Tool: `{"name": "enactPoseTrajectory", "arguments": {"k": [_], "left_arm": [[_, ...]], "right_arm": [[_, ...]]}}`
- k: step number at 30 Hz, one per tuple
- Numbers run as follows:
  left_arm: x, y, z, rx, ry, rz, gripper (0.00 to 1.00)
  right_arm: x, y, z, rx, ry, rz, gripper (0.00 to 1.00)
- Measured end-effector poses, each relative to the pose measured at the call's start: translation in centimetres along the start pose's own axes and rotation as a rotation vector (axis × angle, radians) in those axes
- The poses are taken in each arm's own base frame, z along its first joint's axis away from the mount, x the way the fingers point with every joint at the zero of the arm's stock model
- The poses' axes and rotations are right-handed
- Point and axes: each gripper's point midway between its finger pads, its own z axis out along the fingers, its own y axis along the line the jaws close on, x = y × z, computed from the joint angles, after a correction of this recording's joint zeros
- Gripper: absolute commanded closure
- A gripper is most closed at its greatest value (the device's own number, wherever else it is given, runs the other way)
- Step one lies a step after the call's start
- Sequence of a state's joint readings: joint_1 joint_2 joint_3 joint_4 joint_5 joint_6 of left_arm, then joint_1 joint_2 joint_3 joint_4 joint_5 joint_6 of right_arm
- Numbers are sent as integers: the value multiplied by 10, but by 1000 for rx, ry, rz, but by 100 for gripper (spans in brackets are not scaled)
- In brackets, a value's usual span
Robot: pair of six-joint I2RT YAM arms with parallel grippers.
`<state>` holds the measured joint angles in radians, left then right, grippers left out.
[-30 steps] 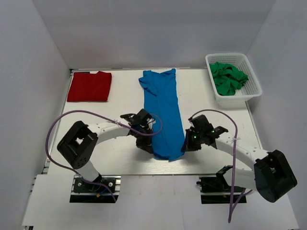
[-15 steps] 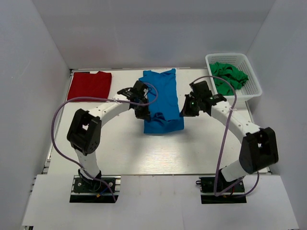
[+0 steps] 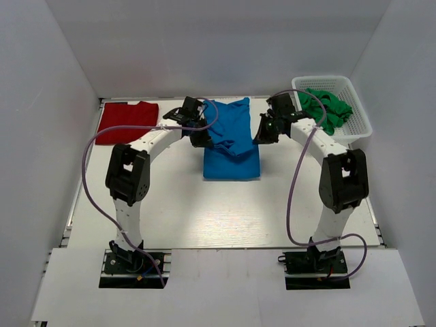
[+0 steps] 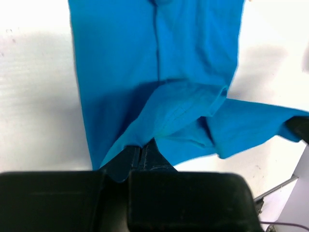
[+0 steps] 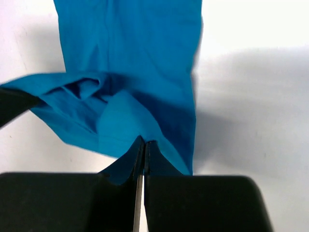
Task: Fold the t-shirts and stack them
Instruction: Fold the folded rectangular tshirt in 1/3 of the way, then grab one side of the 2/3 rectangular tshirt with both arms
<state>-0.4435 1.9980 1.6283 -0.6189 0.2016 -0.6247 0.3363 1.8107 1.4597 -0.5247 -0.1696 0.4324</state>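
The bright blue t-shirt (image 3: 231, 139) lies in the middle back of the table, its near hem lifted and carried over its upper half. My left gripper (image 3: 199, 138) is shut on the hem's left corner, seen in the left wrist view (image 4: 141, 145). My right gripper (image 3: 259, 135) is shut on the hem's right corner, seen in the right wrist view (image 5: 144, 141). The blue cloth (image 4: 159, 72) hangs and sags between the two grippers (image 5: 130, 87). The dark red t-shirt (image 3: 127, 122) lies folded flat at the back left, apart from both grippers.
A white basket (image 3: 359, 122) with green cloth (image 3: 325, 109) stands at the back right, close to my right arm. White walls close in the table on the left, back and right.
Both grippers have carried the blue shirt's near hem from the table's front towards the back, folding the shirt over itself. The red shirt has not moved.
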Motion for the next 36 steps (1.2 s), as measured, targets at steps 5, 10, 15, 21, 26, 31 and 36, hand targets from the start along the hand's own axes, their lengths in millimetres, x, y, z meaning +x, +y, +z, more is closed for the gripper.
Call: {"name": "enactPoseTrajectory", "arguments": {"k": [5, 10, 15, 21, 26, 31, 36], "left_arm": [[-9, 14, 18, -16, 13, -24, 100], [-31, 24, 30, -8, -7, -29, 85], [-61, 16, 43, 59, -44, 7, 39], [-78, 30, 65, 63, -43, 6, 0], [-75, 46, 57, 35, -35, -21, 0], [-52, 57, 26, 27, -30, -36, 0], [-15, 57, 3, 31, 0, -9, 0]], "right_arm": [[-21, -4, 21, -23, 11, 28, 100], [-32, -9, 44, -49, 34, 75, 95], [-39, -14, 60, -79, 54, 129, 47], [-74, -13, 76, -167, 8, 129, 10], [-92, -7, 62, -208, -44, 84, 10], [-59, -10, 41, -210, -25, 57, 10], [-2, -26, 30, -177, 56, 51, 10]]}}
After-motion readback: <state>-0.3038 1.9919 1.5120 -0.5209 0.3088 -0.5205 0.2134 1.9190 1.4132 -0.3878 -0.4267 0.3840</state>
